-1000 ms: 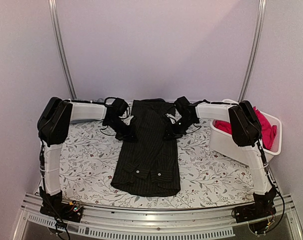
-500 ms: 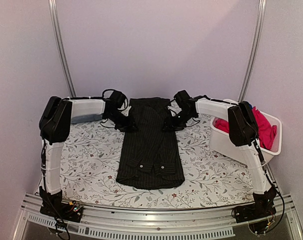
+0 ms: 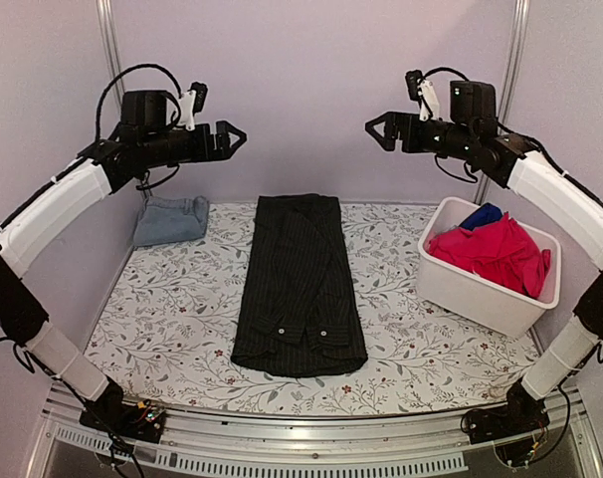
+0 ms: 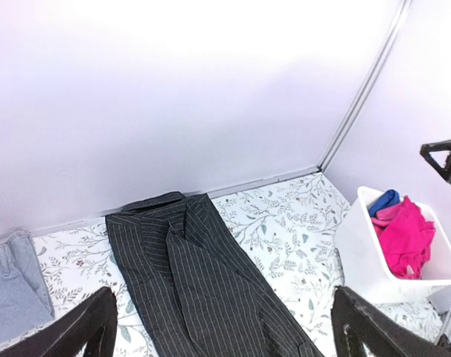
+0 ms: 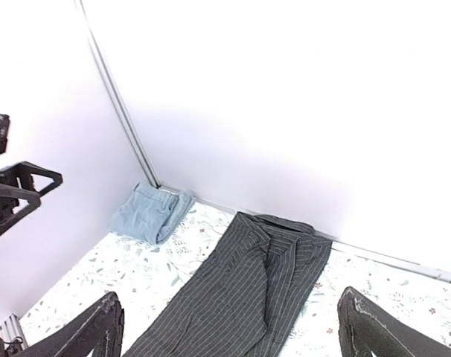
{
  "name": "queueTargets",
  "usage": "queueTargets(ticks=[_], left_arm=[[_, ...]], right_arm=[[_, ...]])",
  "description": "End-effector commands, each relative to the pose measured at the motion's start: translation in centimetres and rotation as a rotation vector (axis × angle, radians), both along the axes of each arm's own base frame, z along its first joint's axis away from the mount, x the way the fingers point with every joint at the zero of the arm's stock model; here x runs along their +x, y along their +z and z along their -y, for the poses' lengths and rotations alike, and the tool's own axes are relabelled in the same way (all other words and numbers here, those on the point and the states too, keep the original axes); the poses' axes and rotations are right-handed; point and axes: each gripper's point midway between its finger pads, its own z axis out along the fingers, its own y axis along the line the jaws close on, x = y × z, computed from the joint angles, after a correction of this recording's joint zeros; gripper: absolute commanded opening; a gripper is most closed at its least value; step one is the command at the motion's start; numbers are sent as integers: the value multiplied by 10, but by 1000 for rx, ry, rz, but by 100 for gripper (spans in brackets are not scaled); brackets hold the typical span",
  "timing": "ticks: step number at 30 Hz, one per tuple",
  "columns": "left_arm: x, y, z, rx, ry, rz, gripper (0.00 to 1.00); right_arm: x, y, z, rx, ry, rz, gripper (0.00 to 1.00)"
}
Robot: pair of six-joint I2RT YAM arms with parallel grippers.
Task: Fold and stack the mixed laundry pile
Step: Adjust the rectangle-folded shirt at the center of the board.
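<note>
My left gripper (image 3: pixel 232 137) is hovering high over the left of the table (image 3: pixel 182 319), pointing inward, jaws wide apart and empty; the light blue denim piece (image 3: pixel 170 219) is lying folded well below, by the far wall; the black pinstriped shirt (image 3: pixel 300 289) is lying flat midway between both arms (neither nearer, I judge), long axis running near to far; my right gripper (image 3: pixel 376 127) is mirroring the left one, jaws apart, holding nothing.
</note>
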Motion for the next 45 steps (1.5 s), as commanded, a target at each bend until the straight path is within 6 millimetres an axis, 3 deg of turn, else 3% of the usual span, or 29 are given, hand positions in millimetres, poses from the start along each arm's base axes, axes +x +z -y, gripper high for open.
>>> queueTargets(ticks=[1,7,13,18,25,32,37,45], left_arm=[[-1,-69,0,17,-1,-197,100],[-67,-137,9,-71,-72,-411,100],[-120,-186,4,-144,-66,-557,100],[-156,-238,8,-182,-46,-751,99],[-204,-290,22,-204,-11,-949,84],[-234,-318,2,-245,82,-1028,74],[-252,-335,-5,-260,100,-1073,65],[-255,-351,0,-262,82,-1084,54]], right_arm=[[-13,-41,-8,14,89,-114,99],[-78,-135,-26,55,315,-477,99],[-154,-194,-33,137,427,-726,95],[-197,-246,-37,65,438,-894,92],[-224,-303,-22,3,372,-1077,80],[-250,-329,-14,27,347,-1156,72],[-268,-356,-20,-20,369,-1227,66],[-257,-373,-23,-81,327,-1212,60]])
